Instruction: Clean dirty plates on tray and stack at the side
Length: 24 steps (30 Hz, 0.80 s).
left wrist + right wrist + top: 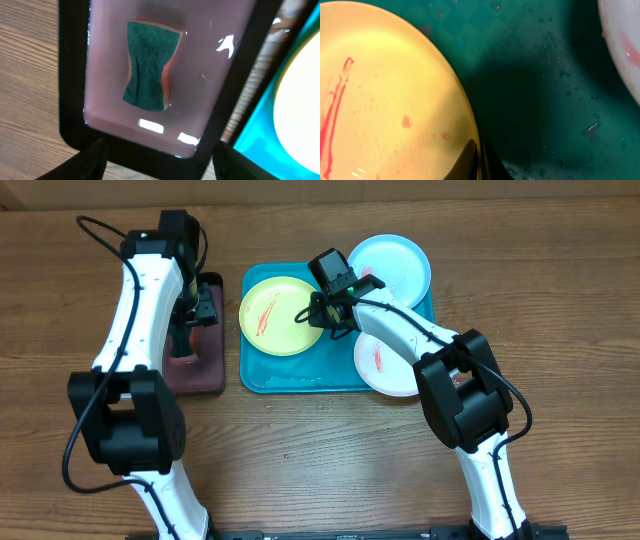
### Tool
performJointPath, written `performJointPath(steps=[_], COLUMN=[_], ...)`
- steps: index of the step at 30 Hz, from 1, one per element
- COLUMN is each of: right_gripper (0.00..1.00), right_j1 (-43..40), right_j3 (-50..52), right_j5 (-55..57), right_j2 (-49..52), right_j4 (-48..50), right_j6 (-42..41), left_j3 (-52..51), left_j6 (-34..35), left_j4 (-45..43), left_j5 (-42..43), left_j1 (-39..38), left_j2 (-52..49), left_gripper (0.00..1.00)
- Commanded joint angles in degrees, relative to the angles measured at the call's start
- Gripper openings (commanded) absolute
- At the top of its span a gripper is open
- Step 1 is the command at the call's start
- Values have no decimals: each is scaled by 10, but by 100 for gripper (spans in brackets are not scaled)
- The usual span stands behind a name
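Tray (290,380) long axis left-right, yellow-green plate (281,316) flat

A robotics lab bench is shown: a left arm (140,310) and right arm (400,330) are based at the near edge of the wood-grain worktop (560,300), black cables (100,228) are left looping openly, and plain tan board (400,188) is seen along the far edge.
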State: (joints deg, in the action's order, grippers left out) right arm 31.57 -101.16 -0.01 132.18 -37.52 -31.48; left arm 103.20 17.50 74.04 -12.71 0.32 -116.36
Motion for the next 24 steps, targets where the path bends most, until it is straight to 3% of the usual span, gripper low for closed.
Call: performJointPath(steps=[1, 5, 9, 16, 24], right_gripper=[4, 4, 4, 4, 4], right_j1=[3, 3, 3, 3, 3], right_j3=[19, 19, 19, 19, 19], right_j5=[0, 0, 0, 0, 2], right_j2=[6, 6, 6, 6, 6], right_j4=[-9, -8, -7, -5, -5], right_j6=[-2, 0, -1, 0, 0], left_j3=[-5, -5, -6, -11, -59], left_j6=[-31, -45, -104, -143, -162], left_j4=[-7, -24, -40, -43, -78], left_j5=[-7, 8, 96, 96, 98], left_j1=[21, 51, 78, 83, 86], left_j2=[-26, -40, -47, -52, -52], left_gripper=[66, 61, 49, 32, 35])
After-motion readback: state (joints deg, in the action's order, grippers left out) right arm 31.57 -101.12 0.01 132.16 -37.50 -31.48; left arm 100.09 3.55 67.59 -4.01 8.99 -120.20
